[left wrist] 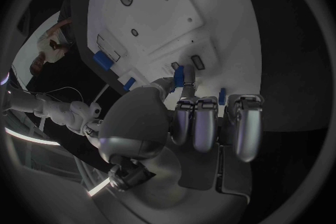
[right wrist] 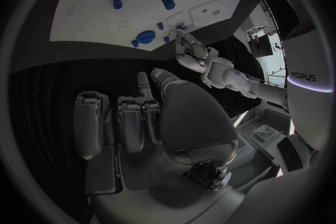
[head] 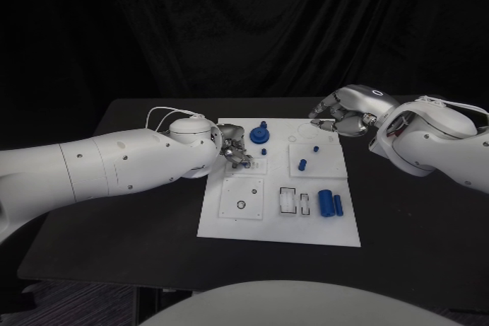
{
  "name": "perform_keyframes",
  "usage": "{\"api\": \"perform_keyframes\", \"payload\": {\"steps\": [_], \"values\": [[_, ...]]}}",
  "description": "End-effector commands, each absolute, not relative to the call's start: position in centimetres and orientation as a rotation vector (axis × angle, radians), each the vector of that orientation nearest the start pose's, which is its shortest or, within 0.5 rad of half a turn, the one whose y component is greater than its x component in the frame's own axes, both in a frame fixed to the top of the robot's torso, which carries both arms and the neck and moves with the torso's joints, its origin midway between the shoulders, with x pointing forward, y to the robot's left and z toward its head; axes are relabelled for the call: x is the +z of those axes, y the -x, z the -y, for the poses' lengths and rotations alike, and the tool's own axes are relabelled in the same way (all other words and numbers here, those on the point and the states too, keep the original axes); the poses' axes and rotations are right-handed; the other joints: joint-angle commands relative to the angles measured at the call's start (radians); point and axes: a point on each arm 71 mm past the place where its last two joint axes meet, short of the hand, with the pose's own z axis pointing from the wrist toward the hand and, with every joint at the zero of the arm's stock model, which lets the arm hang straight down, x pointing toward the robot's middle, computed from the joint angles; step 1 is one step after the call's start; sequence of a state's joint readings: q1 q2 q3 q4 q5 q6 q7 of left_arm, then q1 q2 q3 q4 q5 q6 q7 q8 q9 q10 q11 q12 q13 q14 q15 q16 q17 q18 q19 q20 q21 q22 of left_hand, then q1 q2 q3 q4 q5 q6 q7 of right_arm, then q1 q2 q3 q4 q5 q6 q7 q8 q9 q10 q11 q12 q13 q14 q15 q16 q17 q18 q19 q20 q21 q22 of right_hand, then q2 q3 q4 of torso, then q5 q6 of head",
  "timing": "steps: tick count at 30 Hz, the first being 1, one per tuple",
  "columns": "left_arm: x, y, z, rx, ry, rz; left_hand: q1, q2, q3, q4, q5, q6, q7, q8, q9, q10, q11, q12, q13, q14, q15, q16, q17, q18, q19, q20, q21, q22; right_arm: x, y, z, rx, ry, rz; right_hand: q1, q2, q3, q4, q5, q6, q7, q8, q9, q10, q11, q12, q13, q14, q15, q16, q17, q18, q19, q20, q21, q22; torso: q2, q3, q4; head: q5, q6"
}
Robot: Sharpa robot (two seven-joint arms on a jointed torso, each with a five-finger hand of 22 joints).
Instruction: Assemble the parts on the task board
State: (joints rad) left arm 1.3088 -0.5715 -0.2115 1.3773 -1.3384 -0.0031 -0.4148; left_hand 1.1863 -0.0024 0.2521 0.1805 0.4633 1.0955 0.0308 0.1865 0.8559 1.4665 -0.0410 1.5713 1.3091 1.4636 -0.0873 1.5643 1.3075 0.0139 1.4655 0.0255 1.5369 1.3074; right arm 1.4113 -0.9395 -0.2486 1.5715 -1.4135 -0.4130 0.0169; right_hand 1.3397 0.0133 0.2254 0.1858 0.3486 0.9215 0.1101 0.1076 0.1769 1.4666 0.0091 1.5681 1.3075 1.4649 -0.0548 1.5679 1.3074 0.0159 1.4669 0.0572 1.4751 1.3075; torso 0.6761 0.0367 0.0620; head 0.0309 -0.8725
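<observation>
Reaching over the far-left part of the task board (head: 230, 220), the left hand (head: 234, 150) has its fingertips down at a small blue peg (left wrist: 179, 75). In the left wrist view that peg sits between the thumb and a finger, seemingly pinched, its long axis roughly upright to the board face; it is not yet seated in a hole.

Landmark: blue gear (head: 261, 136), at the board's far edge.
- Blue peg and left hand: just beside the gear, on its near-left side, above the board.
- Right hand (head: 345, 117): beyond the gear toward the board's far-right corner, above the table edge, well apart from every part. Fingers curled in, nothing seen between them.
- Two short blue pins (head: 302, 165): to the right of the gear, on a raised white tile.
- Two blue cylinders (head: 329, 202): lying flat, near and to the right of the gear, long axes running toward the robot.
- White slots (head: 290, 199): just left of the cylinders, unfilled.

Judgement: the left hand is by far the nearer to the work; the coming move likely turns on keeping the peg upright over its hole while pressing down.
</observation>
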Motion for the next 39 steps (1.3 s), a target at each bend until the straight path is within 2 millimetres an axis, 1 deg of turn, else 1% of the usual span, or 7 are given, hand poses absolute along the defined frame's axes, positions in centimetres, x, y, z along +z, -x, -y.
{"api": "perform_keyframes", "payload": {"steps": [1, 8, 14, 17, 22, 28, 39], "values": [[-22.55, -49.89, -12.18, -0.380, -0.191, -2.116, -0.009, -0.001, 0.015, -0.002, -0.002, 0.007, -0.001, -0.002, 0.001, 0.104, 0.004, 0.000, 0.262, 0.107, 0.006, 0.007, 0.263, 0.001, 0.065, 0.007, -0.003, 0.217, -15.02, -48.11, 23.30, 0.630, 0.255, -1.569, 0.013, 0.000, 0.008, 0.000, 0.007, 0.006, -0.001, -0.006, -0.002, 0.104, 0.005, 0.003, 0.263, 0.106, 0.007, 0.003, 0.263, 0.011, 0.048, 0.006, -0.005, 0.227, 0.000, 0.0007, 0.0007, 0.002, 0.000], [-22.65, -49.73, -12.00, -0.403, -0.161, -2.139, -0.018, -0.002, 0.029, -0.002, -0.008, 0.002, 0.001, -0.006, 0.004, 0.104, 0.005, 0.000, 0.262, 0.107, 0.006, 0.007, 0.263, 0.002, 0.063, 0.006, -0.005, 0.215, -15.05, -48.14, 23.23, 0.630, 0.254, -1.571, 0.015, -0.002, 0.013, -0.004, 0.016, 0.005, -0.001, -0.007, -0.002, 0.104, 0.005, 0.003, 0.263, 0.106, 0.007, 0.003, 0.263, 0.011, 0.048, 0.006, -0.006, 0.227, 0.001, 0.0007, -0.0025, 0.003, 0.000], [-22.57, -49.67, -12.00, -0.411, -0.131, -2.123, -0.031, 0.003, 0.040, 0.002, -0.021, 0.004, 0.002, -0.007, 0.008, 0.104, 0.006, 0.000, 0.262, 0.107, 0.007, 0.007, 0.263, 0.002, 0.064, 0.007, -0.005, 0.216, -15.06, -48.15, 23.19, 0.627, 0.252, -1.573, 0.017, -0.001, 0.016, -0.006, 0.020, 0.006, -0.001, -0.007, -0.003, 0.104, 0.005, 0.003, 0.263, 0.106, 0.007, 0.003, 0.263, 0.012, 0.047, 0.006, -0.007, 0.227, 0.000, 0.0016, -0.0017, 0.004, 0.000], [-22.70, -49.58, -12.14, -0.423, -0.075, -2.146, -0.037, 0.006, 0.045, 0.004, -0.022, 0.007, 0.002, -0.006, 0.010, 0.104, 0.006, 0.000, 0.262, 0.107, 0.006, 0.007, 0.263, 0.002, 0.065, 0.007, -0.004, 0.217, -15.10, -48.16, 23.22, 0.624, 0.250, -1.578, 0.017, -0.001, 0.018, -0.007, 0.022, 0.006, -0.001, -0.007, -0.003, 0.104, 0.005, 0.003, 0.263, 0.106, 0.007, 0.003, 0.263, 0.012, 0.047, 0.006, -0.007, 0.227, 0.000, 0.0011, 0.0002, 0.002, 0.000], [-23.04, -49.35, -12.44, -0.435, 0.024, -2.203, -0.036, 0.003, 0.060, -0.008, -0.010, 0.006, 0.000, -0.006, 0.015, 0.104, 0.004, 0.000, 0.262, 0.107, 0.005, 0.007, 0.263, 0.001, 0.066, 0.006, -0.004, 0.218, -15.13, -48.17, 23.27, 0.619, 0.248, -1.583, 0.018, -0.002, 0.020, -0.010, 0.025, 0.006, -0.001, -0.008, -0.003, 0.104, 0.005, 0.003, 0.263, 0.106, 0.007, 0.003, 0.263, 0.012, 0.046, 0.006, -0.009, 0.226, 0.000, 0.0009, -0.0006, 0.005, 0.000], [-23.06, -49.28, -12.65, -0.431, 0.084, -2.197, -0.044, 0.003, 0.072, -0.011, 0.001, 0.013, -0.002, -0.003, 0.022, 0.104, 0.001, 0.000, 0.262, 0.107, 0.002, 0.007, 0.263, 0.000, 0.069, 0.004, -0.001, 0.221, -15.15, -48.18, 23.29, 0.617, 0.247, -1.587, 0.018, -0.002, 0.020, -0.010, 0.025, 0.006, -0.001, -0.008, -0.003, 0.104, 0.005, 0.003, 0.263, 0.106, 0.007, 0.003, 0.263, 0.012, 0.046, 0.006, -0.009, 0.226, 0.001, 0.0006, -0.0009, 0.006, 0.000], [-22.99, -49.19, -12.64, -0.441, 0.123, -2.170, -0.047, 0.007, 0.095, -0.021, 0.014, 0.015, -0.004, -0.002, 0.029, 0.104, -0.002, 0.000, 0.262, 0.107, -0.001, 0.007, 0.263, 0.001, 0.069, 0.000, -0.002, 0.221, -15.18, -48.19, 23.28, 0.614, 0.246, -1.591, 0.019, -0.002, 0.021, -0.011, 0.027, 0.006, -0.001, -0.008, -0.003, 0.104, 0.005, 0.003, 0.263, 0.106, 0.007, 0.003, 0.263, 0.012, 0.046, 0.006, -0.009, 0.226, 0.000, 0.0008, -0.0005, 0.007, 0.000]]}}
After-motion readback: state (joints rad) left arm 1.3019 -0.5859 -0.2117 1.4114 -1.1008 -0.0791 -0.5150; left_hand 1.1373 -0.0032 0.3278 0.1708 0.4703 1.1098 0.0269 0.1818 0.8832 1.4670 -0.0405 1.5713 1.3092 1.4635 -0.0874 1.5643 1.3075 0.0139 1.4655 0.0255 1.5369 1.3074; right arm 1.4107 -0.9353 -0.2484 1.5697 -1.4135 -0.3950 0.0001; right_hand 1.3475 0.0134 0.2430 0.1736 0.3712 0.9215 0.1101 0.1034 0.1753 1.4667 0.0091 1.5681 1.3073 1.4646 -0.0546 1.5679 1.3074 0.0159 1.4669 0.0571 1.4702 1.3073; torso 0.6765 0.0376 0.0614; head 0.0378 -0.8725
